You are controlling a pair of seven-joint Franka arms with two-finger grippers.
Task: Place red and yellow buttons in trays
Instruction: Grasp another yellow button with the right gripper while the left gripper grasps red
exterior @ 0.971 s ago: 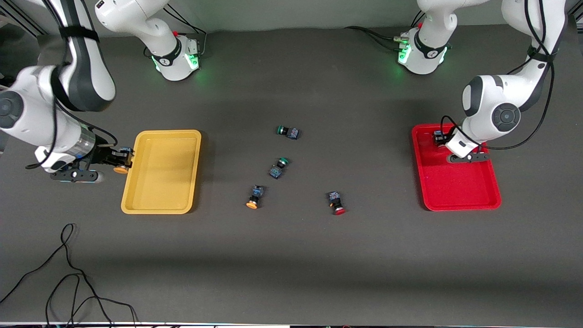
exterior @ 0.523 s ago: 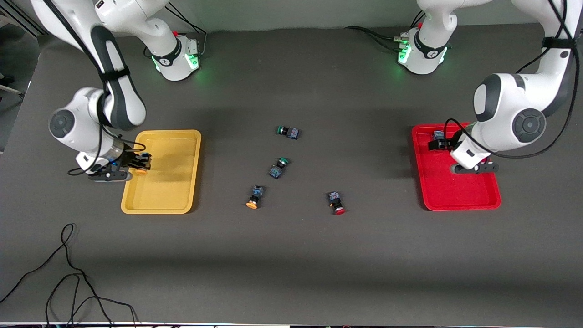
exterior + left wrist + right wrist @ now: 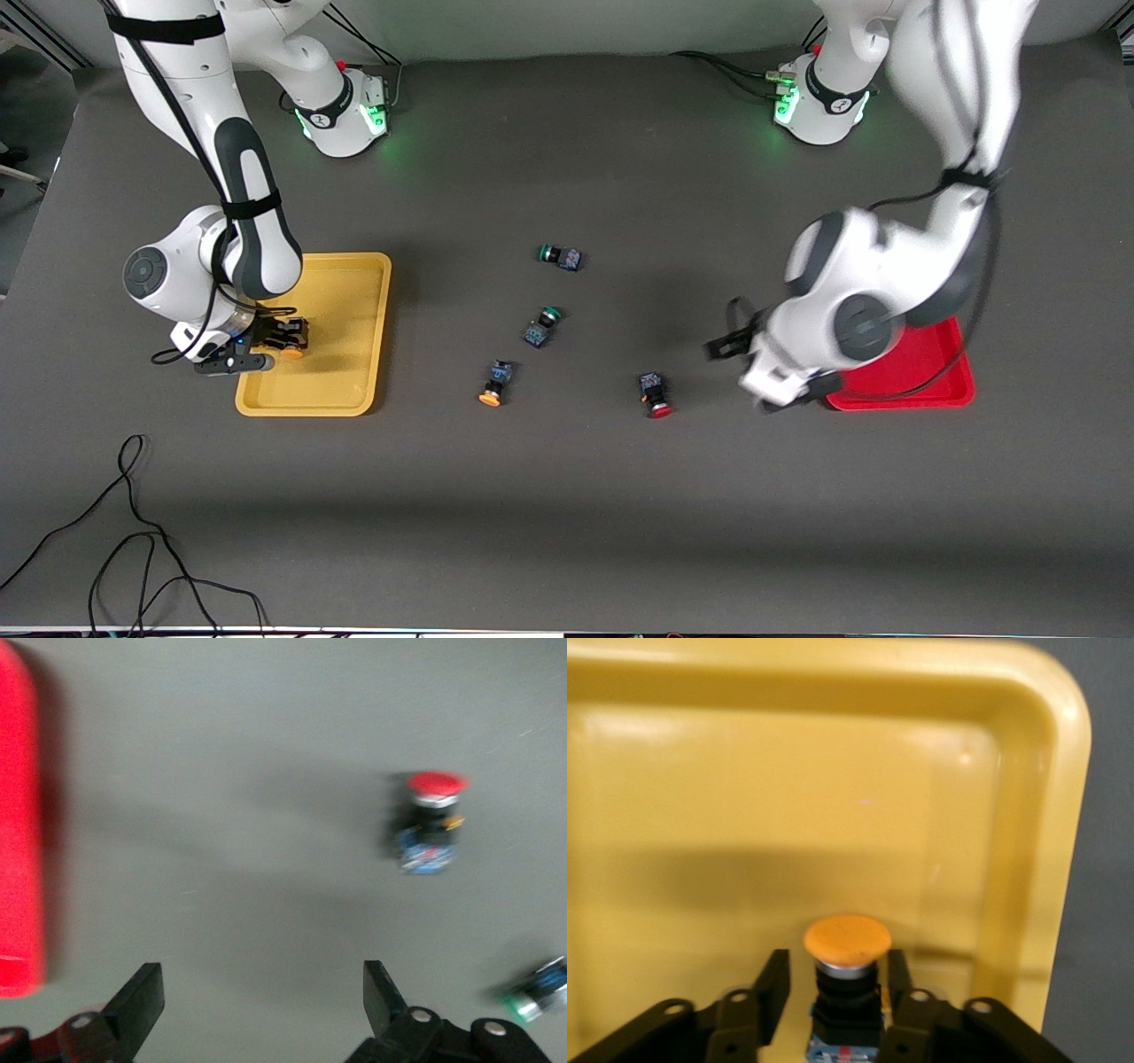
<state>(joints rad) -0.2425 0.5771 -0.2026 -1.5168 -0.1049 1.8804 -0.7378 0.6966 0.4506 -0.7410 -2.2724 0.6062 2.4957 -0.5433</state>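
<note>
My right gripper [image 3: 291,340] is low over the yellow tray [image 3: 354,259], near the rim on the right arm's side. It is opening around a yellow button [image 3: 291,353]. In the right wrist view the gripper [image 3: 838,958] flanks the dark body and the orange cap [image 3: 847,941] sticks out past the fingers. My left gripper [image 3: 725,344] is open and empty over bare table between a red button [image 3: 656,394] and the red tray [image 3: 939,372]. The left wrist view shows that gripper [image 3: 261,992], the red button [image 3: 430,828] and the tray's edge [image 3: 18,815]. A second yellow button [image 3: 494,383] lies mid-table.
Two green-capped buttons [image 3: 560,256] [image 3: 542,324] lie mid-table, farther from the front camera than the loose yellow and red ones. One of them shows in the left wrist view [image 3: 536,992]. The left arm covers much of the red tray. A black cable [image 3: 133,532] lies near the front edge.
The left gripper left the red tray and swung out over the table toward the red button. The right gripper carried its yellow button from outside the yellow tray to over its floor.
</note>
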